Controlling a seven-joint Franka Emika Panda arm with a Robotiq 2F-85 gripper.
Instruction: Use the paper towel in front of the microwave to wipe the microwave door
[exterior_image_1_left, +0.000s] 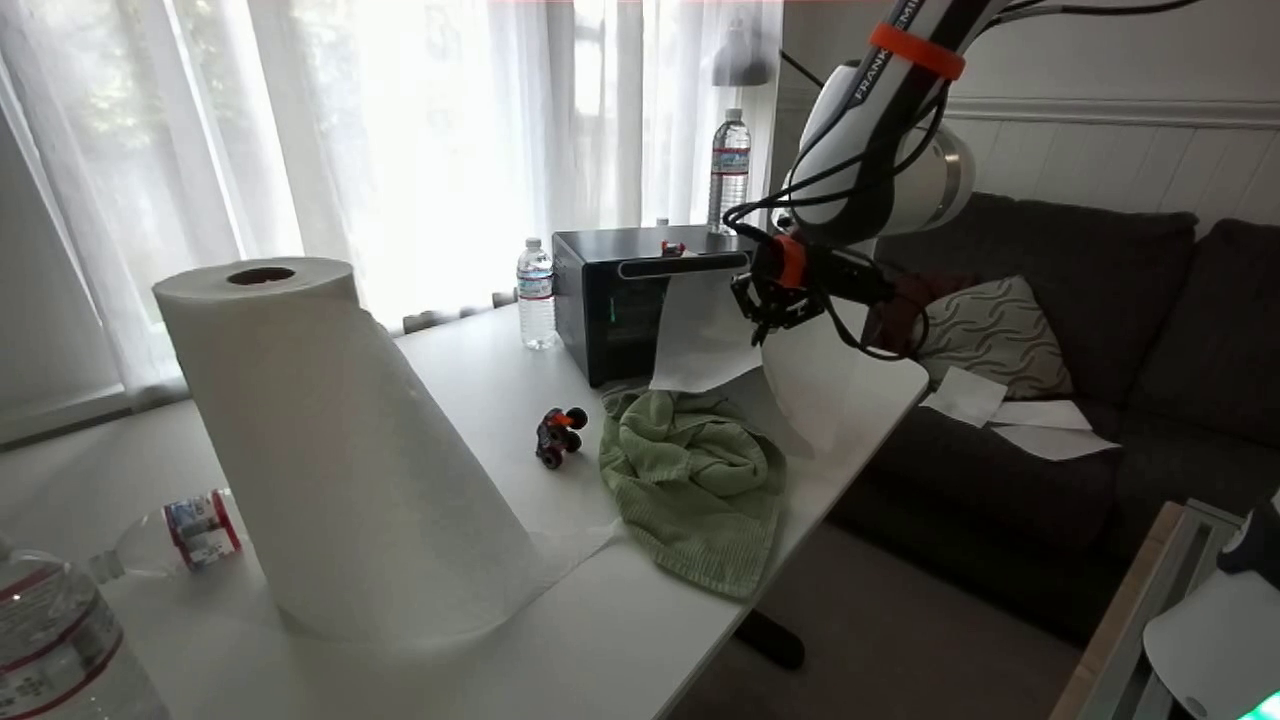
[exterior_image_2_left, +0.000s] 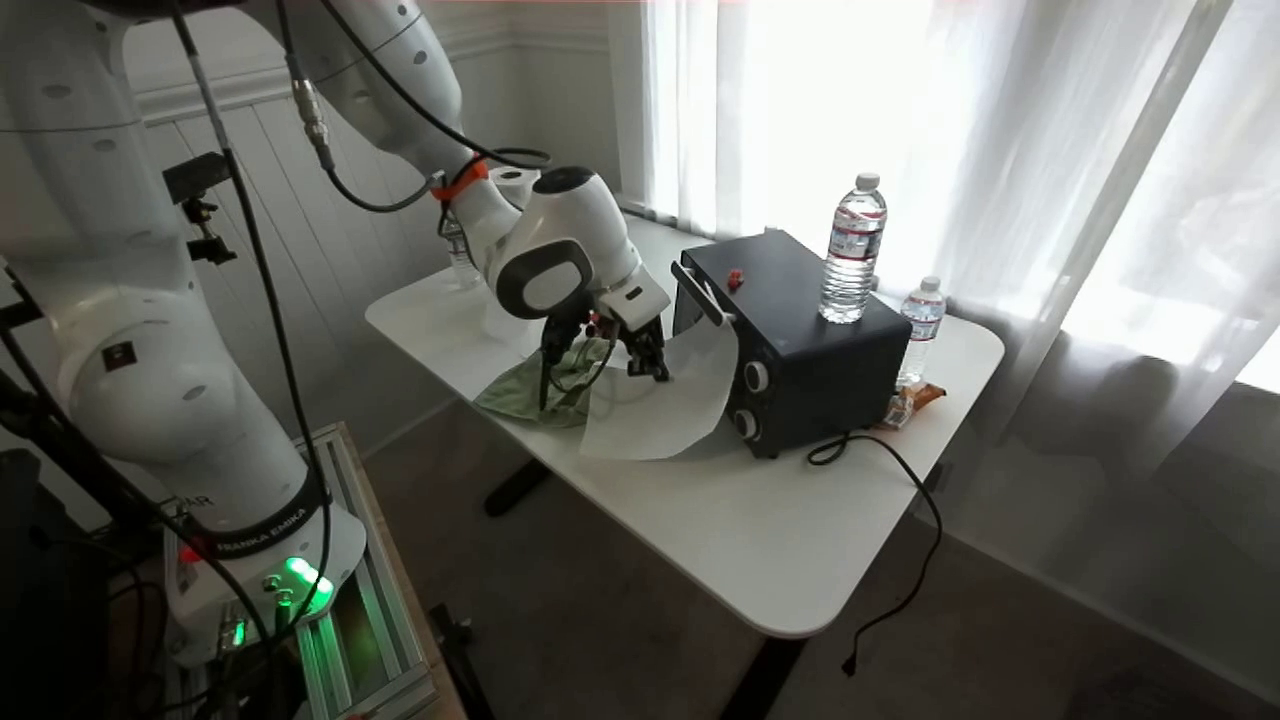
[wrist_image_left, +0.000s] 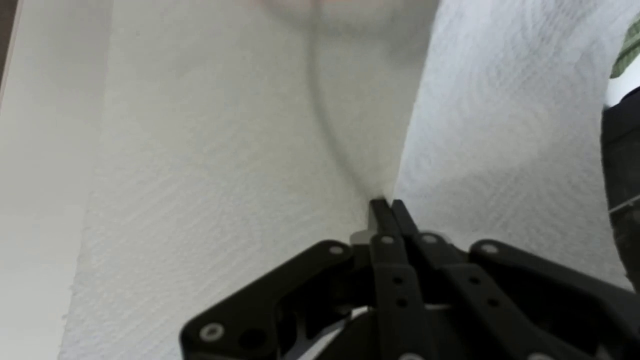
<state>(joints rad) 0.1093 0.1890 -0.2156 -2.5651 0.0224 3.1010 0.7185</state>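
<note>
The black microwave (exterior_image_1_left: 590, 325) stands on the white table; its dark side also shows in an exterior view (exterior_image_2_left: 835, 380). A white paper towel (exterior_image_1_left: 703, 335) hangs from the bar handle (exterior_image_1_left: 640, 269) down over the door front and spreads towards the table edge; it also shows in an exterior view (exterior_image_2_left: 650, 420). My gripper (exterior_image_1_left: 757, 338) is in front of the door, fingers together at a fold of the towel. In the wrist view the gripper (wrist_image_left: 388, 201) has the towel (wrist_image_left: 215, 150) rising to its tips, seemingly pinched. The towel covers much of the door.
A green cloth (exterior_image_1_left: 690, 480) and a toy car (exterior_image_1_left: 558, 437) lie in front of the microwave. A paper towel roll (exterior_image_1_left: 370, 480) stands nearer. Bottles stand beside (exterior_image_1_left: 537, 300) and on top of the microwave (exterior_image_2_left: 853, 250). A power cord (exterior_image_2_left: 925, 570) hangs off the table.
</note>
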